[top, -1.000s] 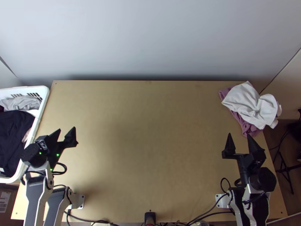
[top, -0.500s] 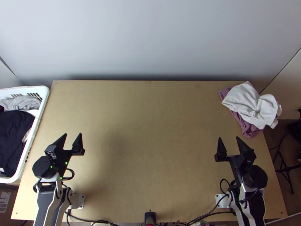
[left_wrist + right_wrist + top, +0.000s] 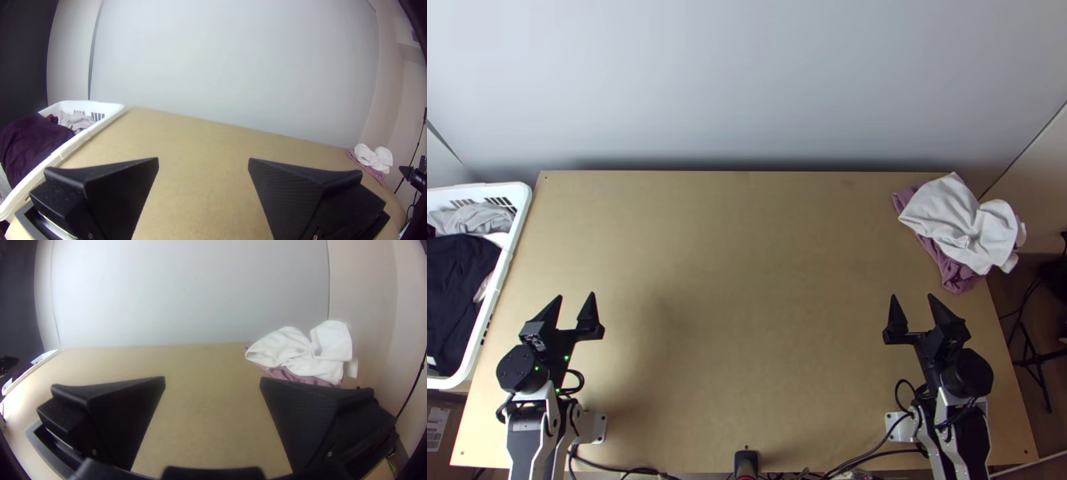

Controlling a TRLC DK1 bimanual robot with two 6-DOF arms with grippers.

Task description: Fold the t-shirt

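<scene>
My left gripper (image 3: 574, 304) stands open over the table's near left part, with nothing between its fingers; the left wrist view shows the same gripper (image 3: 203, 162) spread wide. Over the near right part is my right gripper (image 3: 912, 304), also open and holding nothing; in the right wrist view this gripper (image 3: 212, 382) has its fingers far apart. A white cloth (image 3: 951, 220) lies bunched on a mauve cloth (image 3: 951, 268) at the table's far right corner, beyond the right gripper and apart from it. Whether either cloth is a t-shirt, I cannot tell.
A white basket (image 3: 517, 232) at the left edge holds a dark cloth (image 3: 455, 288) and a grey cloth (image 3: 471, 218). Bare wood of the table (image 3: 747, 304) stretches between the arms. A pale wall (image 3: 747, 88) rises behind it. Cables (image 3: 867, 452) lie along the near edge.
The left gripper has moved right and toward the near edge. The right gripper has come down and turned slightly, barely moving in the last half second. The cloths have stayed put.
</scene>
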